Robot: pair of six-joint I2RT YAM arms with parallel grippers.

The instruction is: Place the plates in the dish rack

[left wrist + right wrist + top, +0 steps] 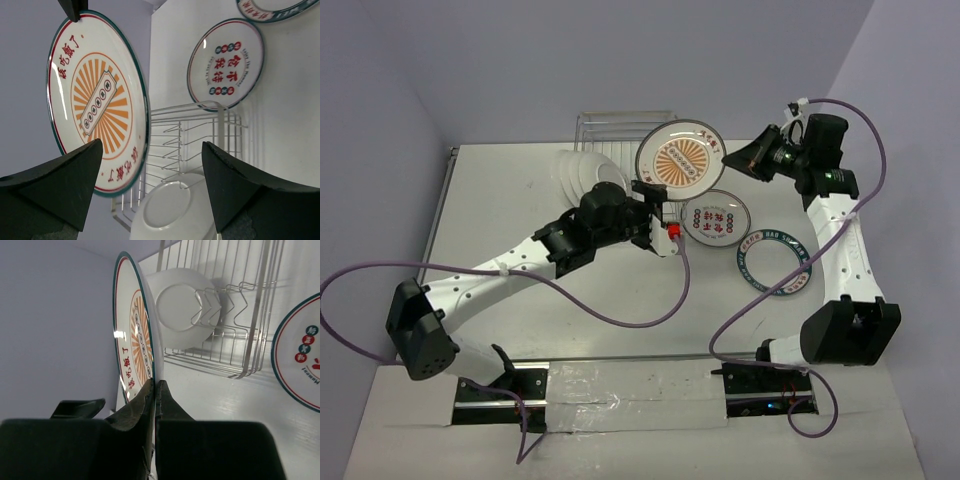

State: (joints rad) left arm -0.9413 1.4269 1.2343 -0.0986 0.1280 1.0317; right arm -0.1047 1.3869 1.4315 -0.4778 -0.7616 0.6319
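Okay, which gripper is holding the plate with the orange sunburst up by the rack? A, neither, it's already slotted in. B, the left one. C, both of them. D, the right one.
D: the right gripper is pinched shut on the rim of the sunburst plate, while the left gripper is open.

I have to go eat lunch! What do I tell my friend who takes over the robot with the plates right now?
Right hand: shut on the rim of the round white plate with the orange sunburst, held on edge by the right end of the silver wire dish rack.
Left hand: open, empty, close to that plate.
Done: several white plates stand in the rack.
Left: slot in the held plate, then the two lying on the table, the white plate with red characters and the white plate with the teal ring.
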